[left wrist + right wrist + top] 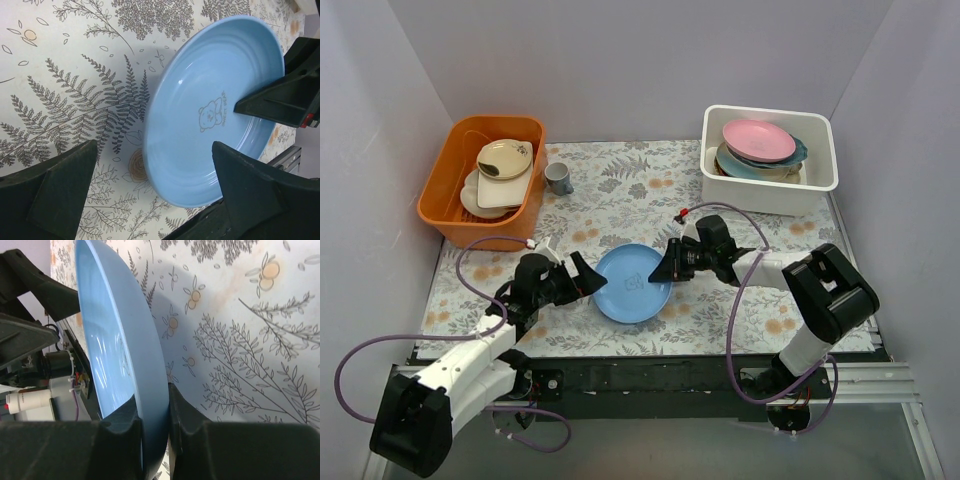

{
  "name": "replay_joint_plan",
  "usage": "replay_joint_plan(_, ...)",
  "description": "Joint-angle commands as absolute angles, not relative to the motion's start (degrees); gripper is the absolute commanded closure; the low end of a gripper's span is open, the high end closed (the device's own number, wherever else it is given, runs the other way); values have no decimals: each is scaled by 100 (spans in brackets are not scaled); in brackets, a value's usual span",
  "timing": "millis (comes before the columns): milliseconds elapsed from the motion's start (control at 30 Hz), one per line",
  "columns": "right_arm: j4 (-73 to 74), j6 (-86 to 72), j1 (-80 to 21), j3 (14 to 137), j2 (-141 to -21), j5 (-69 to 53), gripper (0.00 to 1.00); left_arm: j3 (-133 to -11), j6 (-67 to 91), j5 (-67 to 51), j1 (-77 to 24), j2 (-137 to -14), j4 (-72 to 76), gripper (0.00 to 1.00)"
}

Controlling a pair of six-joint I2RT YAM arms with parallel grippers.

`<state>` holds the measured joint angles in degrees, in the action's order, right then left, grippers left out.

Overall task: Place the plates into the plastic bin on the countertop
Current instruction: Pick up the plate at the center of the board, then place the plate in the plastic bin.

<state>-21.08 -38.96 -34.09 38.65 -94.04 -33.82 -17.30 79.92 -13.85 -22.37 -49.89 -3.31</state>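
I have the light blue round glazed plate [633, 283] up in the air near the middle of the near edge of the fern-patterned countertop [620, 200]. My right gripper [152, 425] is clamped on its right rim. My left gripper [582, 278] waits just beside the left rim, fingers wide apart, holding nothing. I judge the plate stiff, slick and breakable, so a deep pinch on the rim is the sensible hold. Only the right wrist view shows the pads [186, 417] on both faces of the rim. Only the top view shows the white rectangular plastic bin [770, 112] at the far right corner, a pink plate [758, 140] topping its stack.
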Motion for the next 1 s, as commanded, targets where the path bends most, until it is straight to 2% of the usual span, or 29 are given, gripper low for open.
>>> replay_joint_plan(0, -1847, -3630, -3323, 4333, -9114, -3305, 99, -1775, 7998, -1187, -2259, -4589, -422, 2)
replay_joint_plan(200, -1775, -3533, -3015, 4228, -8869, -3340, 99, -1766, 7893, -1204, -2259, -4131, -457, 2)
replay_joint_plan(667, -809, -3059, -2145, 4333, -7902, -3269, 99, -1811, 7884, -1538, -2268, -4439, -44, 2)
replay_joint_plan(967, -484, -2822, -1512, 4649, -7813, -3489, 99, -1767, 7892, -1547, -2268, -4315, -44, 2)
